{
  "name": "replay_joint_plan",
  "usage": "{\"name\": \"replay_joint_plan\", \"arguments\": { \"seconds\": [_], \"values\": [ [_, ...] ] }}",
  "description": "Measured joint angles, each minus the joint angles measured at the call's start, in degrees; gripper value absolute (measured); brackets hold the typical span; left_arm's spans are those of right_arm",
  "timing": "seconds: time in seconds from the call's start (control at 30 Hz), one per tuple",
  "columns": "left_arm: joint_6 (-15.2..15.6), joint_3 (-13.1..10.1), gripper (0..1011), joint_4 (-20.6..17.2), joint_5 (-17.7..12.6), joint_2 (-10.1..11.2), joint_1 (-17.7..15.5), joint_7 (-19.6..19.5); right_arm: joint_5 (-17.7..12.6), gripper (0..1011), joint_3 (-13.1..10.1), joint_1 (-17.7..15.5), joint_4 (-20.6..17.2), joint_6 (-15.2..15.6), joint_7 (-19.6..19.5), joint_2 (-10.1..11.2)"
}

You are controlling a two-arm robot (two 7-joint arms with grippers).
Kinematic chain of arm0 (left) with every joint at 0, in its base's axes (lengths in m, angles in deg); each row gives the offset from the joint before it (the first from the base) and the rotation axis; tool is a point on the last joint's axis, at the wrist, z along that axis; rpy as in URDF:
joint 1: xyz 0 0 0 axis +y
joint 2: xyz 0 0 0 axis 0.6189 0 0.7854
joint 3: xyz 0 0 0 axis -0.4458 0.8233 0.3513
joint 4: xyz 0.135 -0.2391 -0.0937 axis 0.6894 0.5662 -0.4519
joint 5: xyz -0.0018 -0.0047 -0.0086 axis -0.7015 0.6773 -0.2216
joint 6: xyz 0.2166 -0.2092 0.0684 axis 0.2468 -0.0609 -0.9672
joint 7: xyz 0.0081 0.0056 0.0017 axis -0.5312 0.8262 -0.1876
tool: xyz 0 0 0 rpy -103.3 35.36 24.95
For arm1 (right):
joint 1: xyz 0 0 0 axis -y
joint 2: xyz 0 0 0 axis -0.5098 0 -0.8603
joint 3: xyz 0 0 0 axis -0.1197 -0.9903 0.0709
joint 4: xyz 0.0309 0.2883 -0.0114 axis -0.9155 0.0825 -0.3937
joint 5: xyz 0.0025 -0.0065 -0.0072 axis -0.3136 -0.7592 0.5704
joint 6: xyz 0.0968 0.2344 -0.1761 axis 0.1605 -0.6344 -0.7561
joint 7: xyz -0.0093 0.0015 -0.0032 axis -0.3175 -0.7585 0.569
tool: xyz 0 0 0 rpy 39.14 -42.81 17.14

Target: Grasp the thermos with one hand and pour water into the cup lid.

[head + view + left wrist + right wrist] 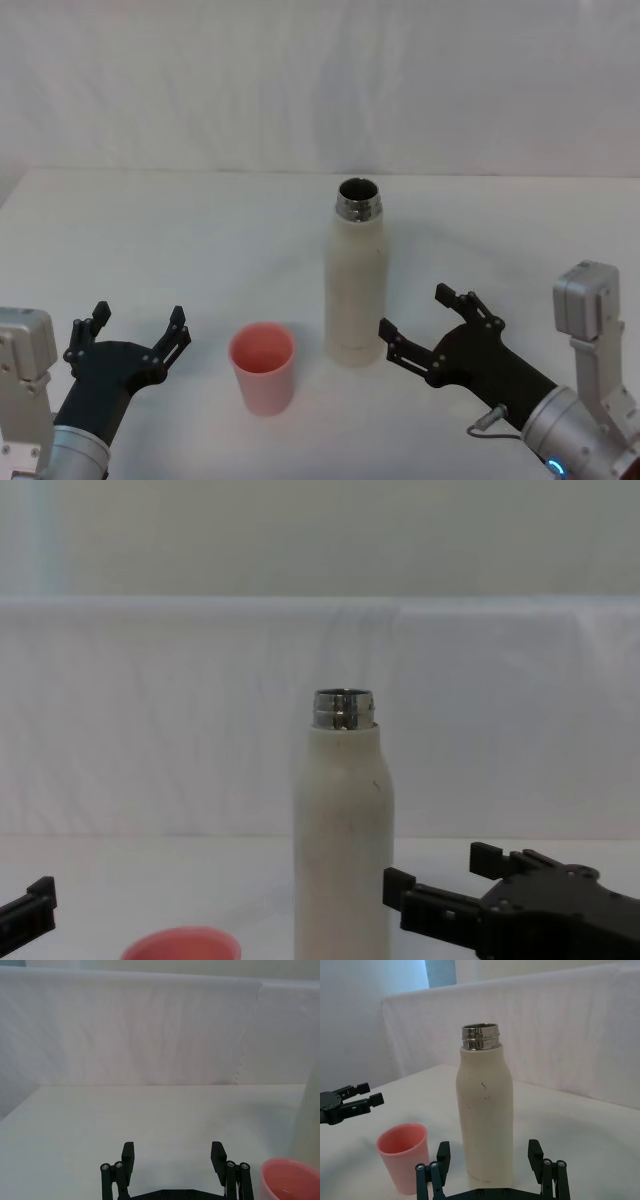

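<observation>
Nothing done yet: thermos (pixel 356 285) upright, uncapped, ungrasped; cup lid (pixel 263 366) just beside it. Right gripper (pixel 427 325) spread wide near the thermos base, not touching; left gripper (pixel 137 328) spread, idle beside the cup lid. Grasp and pour remain.

— Position of the thermos (pixel 356 280)?
— It stood upright on the table (pixel 180 230), near centre.
— And the cup lid (pixel 263 367)?
— Upright just beside the thermos, to its left and nearer the robot, not touching.
— The pincers?
— The right pincer (pixel 427 324) sat just right of the thermos base, apart from it. The left pincer (pixel 137 331) sat left of the cup lid, apart.
</observation>
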Motion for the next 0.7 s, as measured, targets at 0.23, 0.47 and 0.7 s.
{"name": "replay_joint_plan", "arguments": {
  "seconds": [0.23, 0.47, 0.7],
  "values": [
    [0.0, 0.0, 1001, 0.0, 0.0, 0.0, 0.0, 0.0, -0.1, 1001, 1.2, 1.7, 1.4, 0.4, -0.5, -0.3],
    [0.0, 0.0, 1001, 0.0, 0.0, 0.0, 0.0, 0.0, 0.0, 1001, 2.1, 3.7, 3.2, 0.8, -0.8, -0.9],
    [0.0, 0.0, 1001, 0.0, 0.0, 0.0, 0.0, 0.0, 0.6, 1001, 3.2, 6.0, 5.4, 1.3, -1.1, -1.6]
  ]
}}
